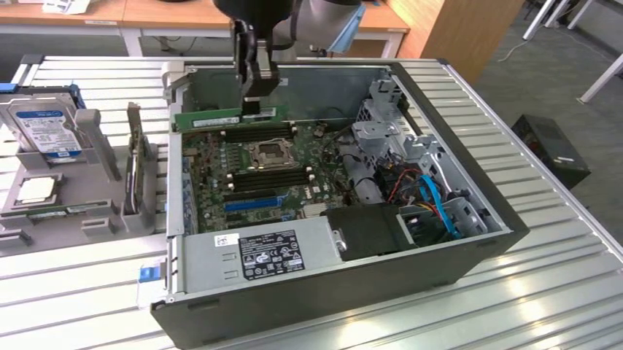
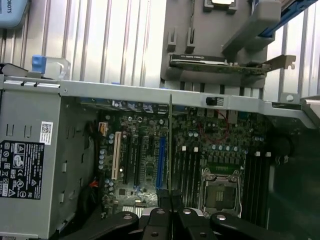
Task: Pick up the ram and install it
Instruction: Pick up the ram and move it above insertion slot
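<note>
- Computer case (image 1: 438, 270) lies open on its side, with its metal wall close behind the ram (image 1: 219, 119); a bump there could knock the stick crooked.
- Motherboard (image 1: 209, 193) has tiny parts that a wrong push could break.
- Memory slots (image 1: 255, 133) are long and thin; the stick could miss one if it tips.
- The arm (image 1: 253, 9) reaches straight down from above into the case.
- The ram hangs level just above the far slots, held nearer one end, so it could twist.
- The gripper (image 1: 259, 108) is clamped tight on it.
</note>
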Action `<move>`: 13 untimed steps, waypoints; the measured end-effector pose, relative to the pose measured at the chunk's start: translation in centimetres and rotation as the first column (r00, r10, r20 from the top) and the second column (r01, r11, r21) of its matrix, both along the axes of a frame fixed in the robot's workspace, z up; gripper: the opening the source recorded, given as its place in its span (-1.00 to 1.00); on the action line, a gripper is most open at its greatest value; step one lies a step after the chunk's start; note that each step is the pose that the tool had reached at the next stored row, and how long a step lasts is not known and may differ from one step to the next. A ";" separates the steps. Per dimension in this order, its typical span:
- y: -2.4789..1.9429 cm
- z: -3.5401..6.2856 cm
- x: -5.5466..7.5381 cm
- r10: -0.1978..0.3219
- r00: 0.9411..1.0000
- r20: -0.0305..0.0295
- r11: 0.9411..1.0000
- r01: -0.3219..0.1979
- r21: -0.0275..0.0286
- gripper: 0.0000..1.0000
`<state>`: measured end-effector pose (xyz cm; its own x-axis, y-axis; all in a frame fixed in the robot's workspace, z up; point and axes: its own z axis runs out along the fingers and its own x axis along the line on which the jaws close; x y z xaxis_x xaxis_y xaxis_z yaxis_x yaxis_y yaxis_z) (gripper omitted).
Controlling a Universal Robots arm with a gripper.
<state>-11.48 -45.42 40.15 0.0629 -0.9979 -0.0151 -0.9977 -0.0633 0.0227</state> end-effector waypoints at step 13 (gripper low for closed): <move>-0.03 0.00 1.7 0.000 1.000 -0.001 1.000 0.000 0.000 -0.76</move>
